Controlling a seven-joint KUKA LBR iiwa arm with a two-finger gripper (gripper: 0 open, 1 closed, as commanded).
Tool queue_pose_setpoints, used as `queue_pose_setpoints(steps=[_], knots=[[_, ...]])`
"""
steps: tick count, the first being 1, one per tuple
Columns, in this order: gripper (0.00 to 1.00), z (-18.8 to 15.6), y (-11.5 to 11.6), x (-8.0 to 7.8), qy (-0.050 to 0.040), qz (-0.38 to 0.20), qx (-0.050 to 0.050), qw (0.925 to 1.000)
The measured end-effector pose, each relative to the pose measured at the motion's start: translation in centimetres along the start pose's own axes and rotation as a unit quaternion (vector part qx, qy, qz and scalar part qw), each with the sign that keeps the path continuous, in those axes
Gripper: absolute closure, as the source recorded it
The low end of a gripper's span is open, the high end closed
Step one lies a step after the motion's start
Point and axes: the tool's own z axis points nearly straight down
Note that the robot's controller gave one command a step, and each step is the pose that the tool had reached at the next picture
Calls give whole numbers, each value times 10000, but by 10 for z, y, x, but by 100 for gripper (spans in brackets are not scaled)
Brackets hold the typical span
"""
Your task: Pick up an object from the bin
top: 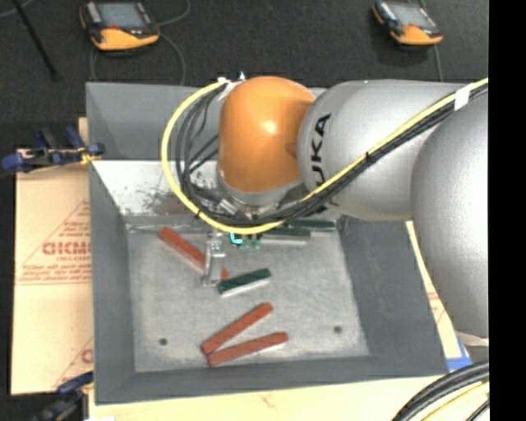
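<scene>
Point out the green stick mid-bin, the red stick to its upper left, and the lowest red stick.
green stick (244,282), camera view, middle of its length
upper-left red stick (181,246), camera view, middle of its length
lowest red stick (248,349), camera view, its middle

Dark floor (263,41), orange device (121,23), second device (407,20)

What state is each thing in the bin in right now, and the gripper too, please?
upper red stick: lying flat, slanted.
near green stick: lying flat.
far green stick: flat, partly hidden under the arm.
middle red stick: flat, slanted.
front red stick: flat, its left end by the middle one's.
gripper: low in the bin, between the upper red stick and near green stick.
</scene>
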Motion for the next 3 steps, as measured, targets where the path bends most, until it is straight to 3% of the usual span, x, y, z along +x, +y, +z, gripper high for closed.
queue_pose_setpoints(steps=[1, 2, 3], knots=[[0, 130, 0, -48, -20, -203, 9, 9998], [0, 125, -52, -54, -34, 554, 2, 9985], [100, 126, -51, -54, -32, 558, -7, 9984]])
